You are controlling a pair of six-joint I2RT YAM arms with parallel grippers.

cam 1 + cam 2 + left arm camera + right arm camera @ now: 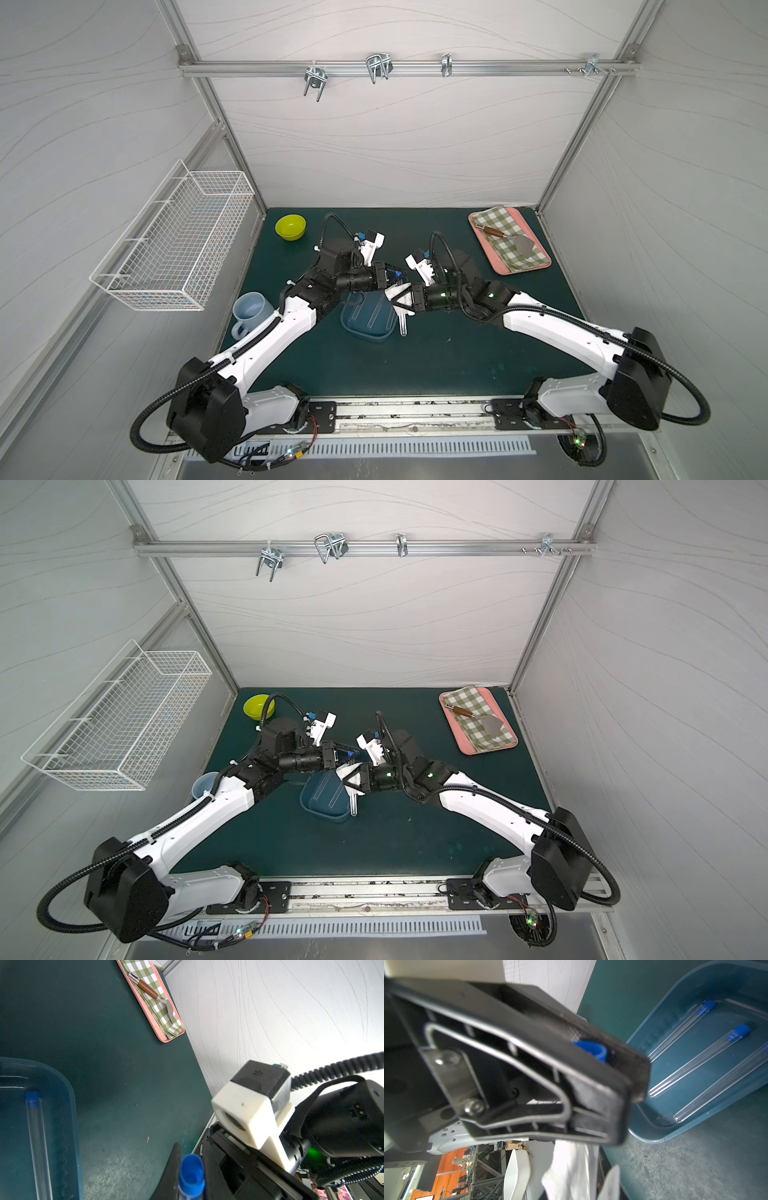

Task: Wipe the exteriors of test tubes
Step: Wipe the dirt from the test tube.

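Observation:
A clear test tube with a blue cap point(191, 1176) hangs over the blue tray point(365, 329), its rounded end point(402, 328) pointing toward the table's front. My left gripper point(394, 275) is shut on it just below the cap. My right gripper point(402, 298) is shut on a white cloth point(571, 1163) that is wrapped round the tube's middle. Three more test tubes point(699, 1059) lie side by side in the tray. In the right wrist view the left gripper's fingers point(623, 1076) fill the foreground, with the blue cap point(591, 1049) between them.
At the back right sits a pink tray point(498, 266) with a green checked cloth and a brown-handled metal tool point(494, 232). A yellow-green bowl point(290, 227) stands at the back left, a grey-blue mug point(249, 311) at the left edge. A white wire basket point(174, 241) hangs on the left wall.

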